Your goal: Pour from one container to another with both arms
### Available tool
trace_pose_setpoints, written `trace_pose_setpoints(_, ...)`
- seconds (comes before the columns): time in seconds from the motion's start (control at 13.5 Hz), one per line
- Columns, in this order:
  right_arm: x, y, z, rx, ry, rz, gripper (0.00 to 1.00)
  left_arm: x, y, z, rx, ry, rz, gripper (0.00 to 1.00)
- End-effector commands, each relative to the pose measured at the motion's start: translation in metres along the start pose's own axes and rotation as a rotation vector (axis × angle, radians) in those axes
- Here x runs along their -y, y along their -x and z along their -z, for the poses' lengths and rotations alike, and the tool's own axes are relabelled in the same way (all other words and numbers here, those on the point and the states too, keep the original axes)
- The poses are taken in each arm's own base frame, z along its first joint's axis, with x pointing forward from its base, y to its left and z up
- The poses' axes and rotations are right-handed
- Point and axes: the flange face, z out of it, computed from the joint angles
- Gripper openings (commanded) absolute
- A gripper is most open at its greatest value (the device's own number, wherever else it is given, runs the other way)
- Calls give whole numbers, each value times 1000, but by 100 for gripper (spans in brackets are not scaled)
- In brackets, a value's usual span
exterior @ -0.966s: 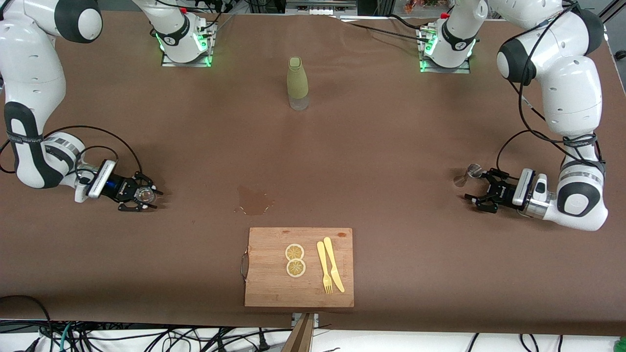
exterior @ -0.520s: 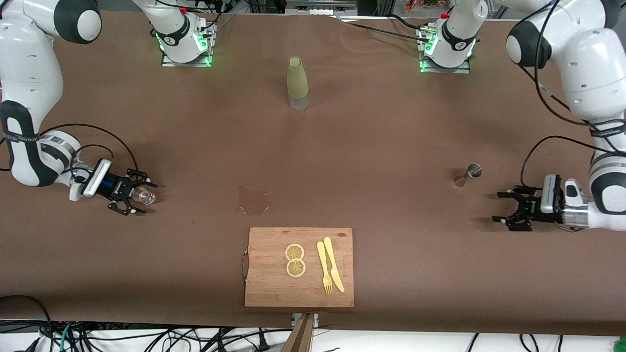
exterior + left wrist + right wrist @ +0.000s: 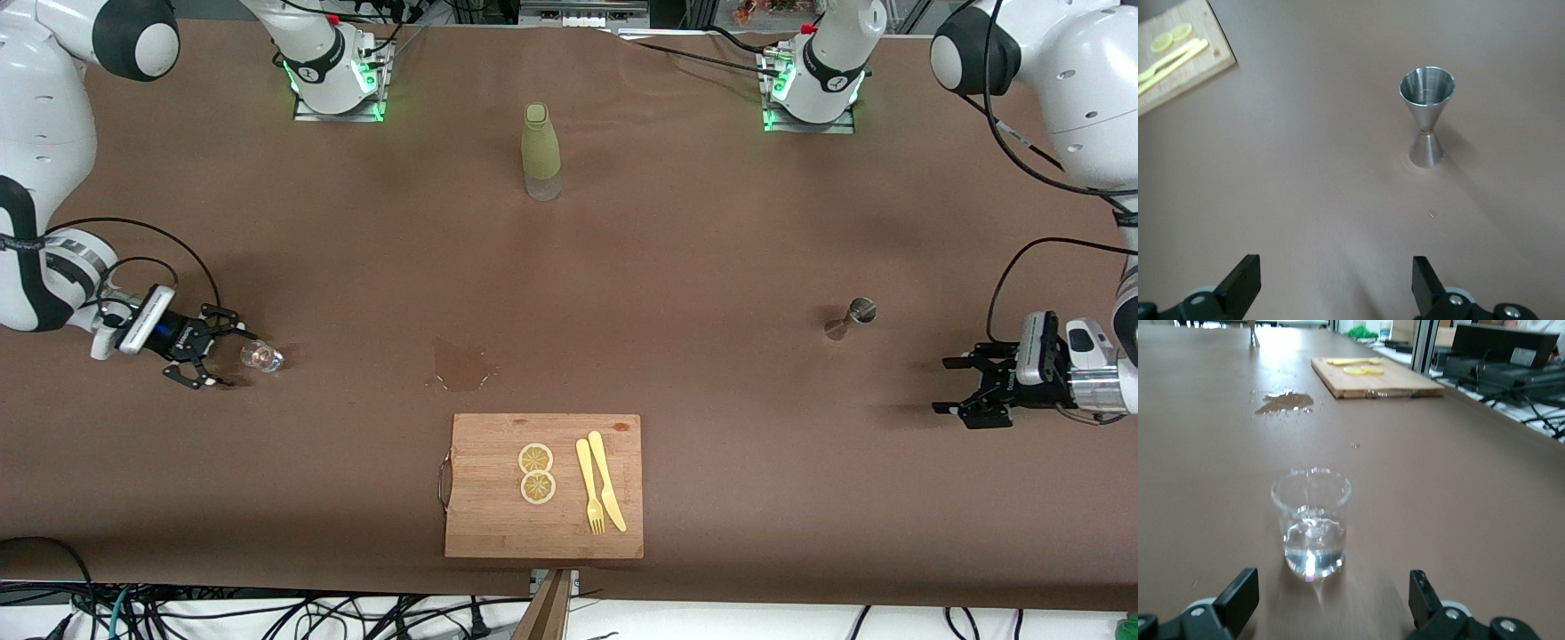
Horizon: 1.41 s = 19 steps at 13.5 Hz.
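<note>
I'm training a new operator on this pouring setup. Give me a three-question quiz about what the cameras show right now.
1. True or false: the left gripper is shut on the metal jigger.
2. Which thing stands just in front of the open right gripper? A) the green bottle B) the small glass C) the cutting board
3. Fill in: the wet spill lies on the table between the cutting board and the ____.

Key
1. False: it is open, apart from the jigger, which stands upright on the table.
2. B: the glass holds a little clear liquid.
3. Green bottle.
</note>
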Motion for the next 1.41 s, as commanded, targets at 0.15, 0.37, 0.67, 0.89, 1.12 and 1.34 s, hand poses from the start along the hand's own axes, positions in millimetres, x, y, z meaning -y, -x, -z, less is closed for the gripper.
trace_pose_setpoints(0.15,-40,-56,56,106,-67,-135,100,15,-62,60,122,42,107,100)
trace_pose_setpoints(0.37,-74,-129,97,268,-83,-308,100,20,-117,103,228,64,319,100)
trace_pose_setpoints(0.67,-86,-228,125,428,-42,-579,100,31,-193,140,381,56,584,100)
trace_pose_setpoints(0.89,-78,-312,120,602,25,-757,100,27,-234,155,446,-1,852,100)
trace_pose_setpoints(1.12,-61,-381,122,763,156,-901,100,22,-272,165,505,-80,1136,100)
trace_pose_setpoints(1.34,-36,-433,107,911,259,-1067,100,28,-331,168,598,-196,1374,100)
